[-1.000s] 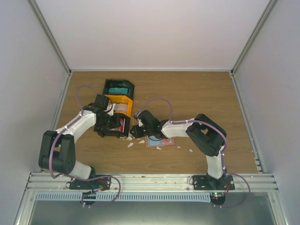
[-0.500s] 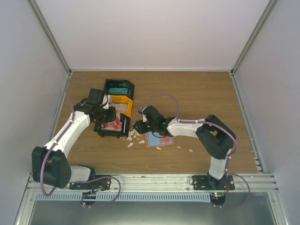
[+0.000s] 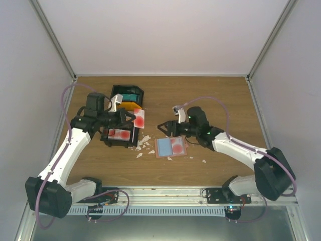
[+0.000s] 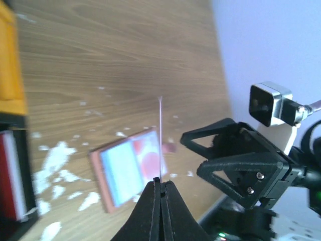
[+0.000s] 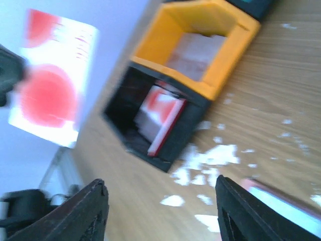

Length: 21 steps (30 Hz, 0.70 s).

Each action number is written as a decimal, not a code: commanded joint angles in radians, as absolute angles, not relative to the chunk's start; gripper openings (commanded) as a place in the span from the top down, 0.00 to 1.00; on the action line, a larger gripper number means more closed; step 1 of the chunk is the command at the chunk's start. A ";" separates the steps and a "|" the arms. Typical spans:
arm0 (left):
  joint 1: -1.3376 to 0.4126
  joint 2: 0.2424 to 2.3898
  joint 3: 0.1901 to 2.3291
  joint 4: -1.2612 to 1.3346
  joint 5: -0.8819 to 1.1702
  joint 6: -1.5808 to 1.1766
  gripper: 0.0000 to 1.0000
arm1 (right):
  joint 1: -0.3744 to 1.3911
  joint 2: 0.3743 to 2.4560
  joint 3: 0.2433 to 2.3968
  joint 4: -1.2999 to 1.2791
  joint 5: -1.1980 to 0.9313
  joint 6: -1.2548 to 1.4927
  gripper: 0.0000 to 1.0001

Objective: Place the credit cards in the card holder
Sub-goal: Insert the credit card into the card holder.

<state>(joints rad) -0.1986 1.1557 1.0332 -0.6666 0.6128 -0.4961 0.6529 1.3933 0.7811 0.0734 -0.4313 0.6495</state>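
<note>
My left gripper (image 3: pixel 131 118) is shut on a pale card with red spots (image 3: pixel 139 118), held on edge in the air right of the bins. In the left wrist view the card (image 4: pixel 160 135) shows edge-on between the shut jaws (image 4: pixel 160 182). The salmon card holder (image 3: pixel 159 152) lies flat on the table with a blue card (image 3: pixel 165 146) on it; it also shows in the left wrist view (image 4: pixel 98 175). My right gripper (image 3: pixel 168 128) is open and empty, above the holder's far left corner. The right wrist view shows the held card (image 5: pixel 52 83) and more cards (image 5: pixel 160 113) in a black bin (image 5: pixel 128 103).
An orange bin (image 3: pixel 131 106) and a black bin with teal contents (image 3: pixel 128 94) stand behind the black bin of cards (image 3: pixel 106 136). White scraps (image 3: pixel 145 145) lie scattered between the bins and the holder. The two grippers face each other closely.
My left gripper has risen out of the black bin with a card and swung right. My right arm has pulled back right, uncovering the holder.
</note>
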 commanded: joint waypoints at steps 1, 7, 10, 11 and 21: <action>-0.219 1.100 0.945 -0.391 0.891 -0.723 1.00 | 0.633 1.280 0.742 0.216 -0.629 0.811 0.38; -0.266 1.063 0.842 -0.101 0.978 -0.979 1.00 | 0.620 1.200 0.739 0.300 -0.700 0.948 0.34; -0.303 1.066 0.831 -0.053 0.985 -1.026 1.00 | 0.620 1.189 0.759 0.281 -0.698 0.969 0.35; -0.315 1.065 0.826 -0.036 0.986 -1.040 1.00 | 0.621 1.191 0.769 0.261 -0.686 0.968 0.36; -0.380 1.072 0.811 0.030 0.974 -1.078 1.00 | 0.621 1.172 0.762 0.259 -0.694 1.007 0.57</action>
